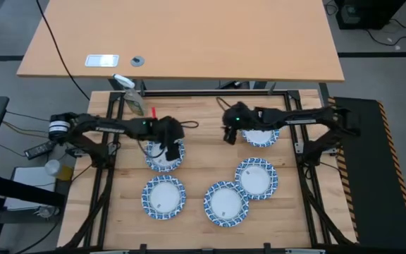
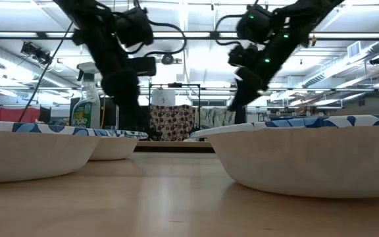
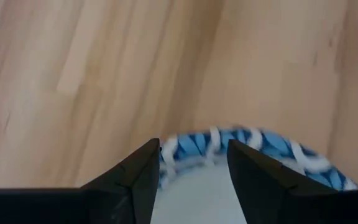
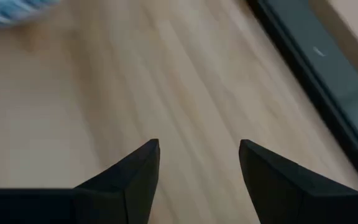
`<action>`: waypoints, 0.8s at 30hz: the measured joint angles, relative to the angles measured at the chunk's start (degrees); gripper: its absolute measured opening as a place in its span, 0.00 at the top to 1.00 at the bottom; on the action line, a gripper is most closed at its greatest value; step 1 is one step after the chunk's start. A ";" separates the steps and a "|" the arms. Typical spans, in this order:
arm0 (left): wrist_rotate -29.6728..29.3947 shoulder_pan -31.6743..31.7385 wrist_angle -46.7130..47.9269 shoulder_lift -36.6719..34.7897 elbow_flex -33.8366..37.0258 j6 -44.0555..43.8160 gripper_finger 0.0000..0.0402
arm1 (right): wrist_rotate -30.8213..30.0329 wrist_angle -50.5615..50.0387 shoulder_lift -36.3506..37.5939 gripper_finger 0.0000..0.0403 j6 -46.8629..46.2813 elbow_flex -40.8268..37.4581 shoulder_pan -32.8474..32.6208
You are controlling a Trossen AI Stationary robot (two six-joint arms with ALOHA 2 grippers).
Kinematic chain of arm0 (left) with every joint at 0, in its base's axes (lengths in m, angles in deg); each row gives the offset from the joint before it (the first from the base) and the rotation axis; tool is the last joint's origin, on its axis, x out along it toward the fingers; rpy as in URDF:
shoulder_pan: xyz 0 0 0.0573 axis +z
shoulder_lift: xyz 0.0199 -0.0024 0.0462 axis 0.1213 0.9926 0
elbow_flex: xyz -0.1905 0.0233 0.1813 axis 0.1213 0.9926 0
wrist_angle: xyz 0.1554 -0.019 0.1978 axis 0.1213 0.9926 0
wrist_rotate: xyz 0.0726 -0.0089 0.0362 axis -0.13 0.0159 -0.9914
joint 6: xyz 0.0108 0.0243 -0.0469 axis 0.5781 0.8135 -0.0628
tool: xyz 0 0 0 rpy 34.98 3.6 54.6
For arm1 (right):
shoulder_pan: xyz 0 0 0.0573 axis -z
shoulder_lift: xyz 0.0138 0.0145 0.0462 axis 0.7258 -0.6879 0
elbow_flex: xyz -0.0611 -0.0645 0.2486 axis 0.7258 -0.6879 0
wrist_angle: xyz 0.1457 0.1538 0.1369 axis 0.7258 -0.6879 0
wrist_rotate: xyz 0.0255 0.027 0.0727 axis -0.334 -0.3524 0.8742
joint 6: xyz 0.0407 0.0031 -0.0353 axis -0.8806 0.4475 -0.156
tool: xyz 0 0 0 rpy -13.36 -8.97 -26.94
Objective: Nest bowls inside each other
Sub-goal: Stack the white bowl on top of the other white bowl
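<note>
While both arms were reached inward over the wooden counter [image 1: 196, 141], the left end effector [image 1: 169, 149] was held low over the rim of one bowl [image 1: 162, 159], its fingers [image 3: 135, 180] spread with the patterned rim seen between them and nothing pinched. The right end effector [image 1: 228, 135] was raised just beside a second bowl [image 1: 262, 136], at that bowl's edge toward the left arm; its fingers [image 4: 138, 171] were spread over bare wood, and nothing was gripped.

Five bowls were seen from above, each with a white centre, a blue-and-white patterned rim and a scalloped edge. Relative to the bowl under the left end effector, a third bowl [image 1: 163, 197] was placed just beside it, nearer the front edge of the counter. A fourth bowl [image 1: 225, 203] and a fifth bowl [image 1: 256, 178] were set farther toward the right arm, their rims touching or overlapping. All were upright and none was nested in another.

A spray bottle [image 2: 84, 108] was stood beyond the left arm's bowl; its label could not be read.
</note>
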 joint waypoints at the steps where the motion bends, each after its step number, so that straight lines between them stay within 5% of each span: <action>1: 0.10 0.46 -0.02 1.32 -1.43 0.92 0.53 | -1.40 -2.23 1.07 0.43 -0.85 -0.75 0.38; 12: 2.36 3.04 0.89 16.31 -17.18 8.42 0.53 | -0.98 -9.40 2.56 0.43 -10.02 -7.89 8.15; 24: 6.94 3.88 -4.72 18.55 -18.47 8.83 0.53 | -2.85 -21.56 1.39 0.44 -15.62 -9.13 9.60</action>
